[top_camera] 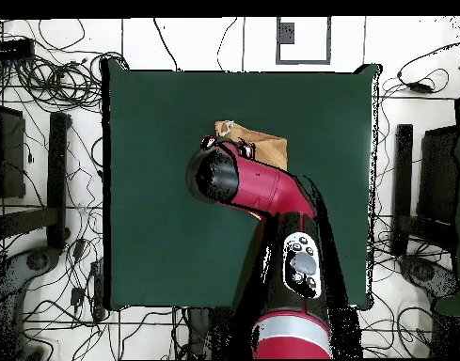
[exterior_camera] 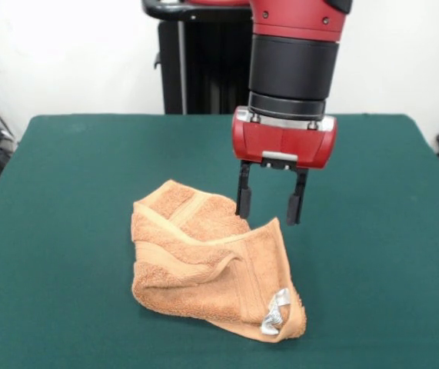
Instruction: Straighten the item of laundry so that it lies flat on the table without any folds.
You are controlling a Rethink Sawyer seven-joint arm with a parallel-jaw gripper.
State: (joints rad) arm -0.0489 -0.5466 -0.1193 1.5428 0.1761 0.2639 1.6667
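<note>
The item of laundry (exterior_camera: 207,261) is an orange-tan terry towel, folded and rumpled in a heap on the green table (exterior_camera: 65,231). A white-silver label (exterior_camera: 274,314) shows at its near right corner. My gripper (exterior_camera: 271,206) hangs open just above the towel's far right edge, its two black fingers (exterior_camera: 243,196) pointing down with nothing between them. In the overhead view only part of the towel (top_camera: 261,146) shows beyond the red arm (top_camera: 261,188), which hides the gripper and the rest of the cloth.
The green table (top_camera: 158,188) spreads wide on all sides of the towel. Cables and equipment (top_camera: 45,85) lie on the floor around the table.
</note>
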